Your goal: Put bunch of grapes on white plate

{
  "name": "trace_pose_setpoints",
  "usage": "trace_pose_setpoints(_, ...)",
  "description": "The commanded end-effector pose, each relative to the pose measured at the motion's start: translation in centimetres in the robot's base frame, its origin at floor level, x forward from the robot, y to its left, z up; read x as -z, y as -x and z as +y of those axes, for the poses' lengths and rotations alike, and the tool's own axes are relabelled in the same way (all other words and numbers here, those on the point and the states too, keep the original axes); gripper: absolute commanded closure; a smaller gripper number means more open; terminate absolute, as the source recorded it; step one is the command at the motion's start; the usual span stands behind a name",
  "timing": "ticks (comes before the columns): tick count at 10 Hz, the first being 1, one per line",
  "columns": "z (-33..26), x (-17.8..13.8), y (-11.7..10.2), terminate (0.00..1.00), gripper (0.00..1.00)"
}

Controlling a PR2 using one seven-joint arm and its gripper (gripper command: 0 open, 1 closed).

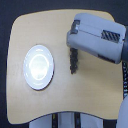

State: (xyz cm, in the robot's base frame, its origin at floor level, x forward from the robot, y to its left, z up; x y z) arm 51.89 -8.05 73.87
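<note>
The bunch of grapes (74,61) shows as a dark, elongated cluster just right of the frame's centre, running top to bottom, its upper end lost under the robot's grey forearm while its lower end lies or hangs over the wooden table (90,95). The white plate (38,67) sits well apart from it at centre left, bare and glossy. The gripper (74,48) is somewhere at the top of the cluster, beneath the bulky arm housing that fills the upper right, and its fingers cannot be made out, so how wide they stand and whether they have hold of the grapes cannot be told. By the look of it the step in hand is the grasp or the lift; next would come a carry toward frame left to above the plate, then a release
</note>
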Motion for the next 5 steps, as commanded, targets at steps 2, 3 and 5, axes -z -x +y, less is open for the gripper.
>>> trace_pose_setpoints(2, 4.1, -12.7, -1.1, 0.00, 1.00)
trace_pose_setpoints(3, 4.8, -14.0, -1.1, 0.00, 1.00)
trace_pose_setpoints(5, 7.0, -16.3, -1.1, 0.00, 1.00)
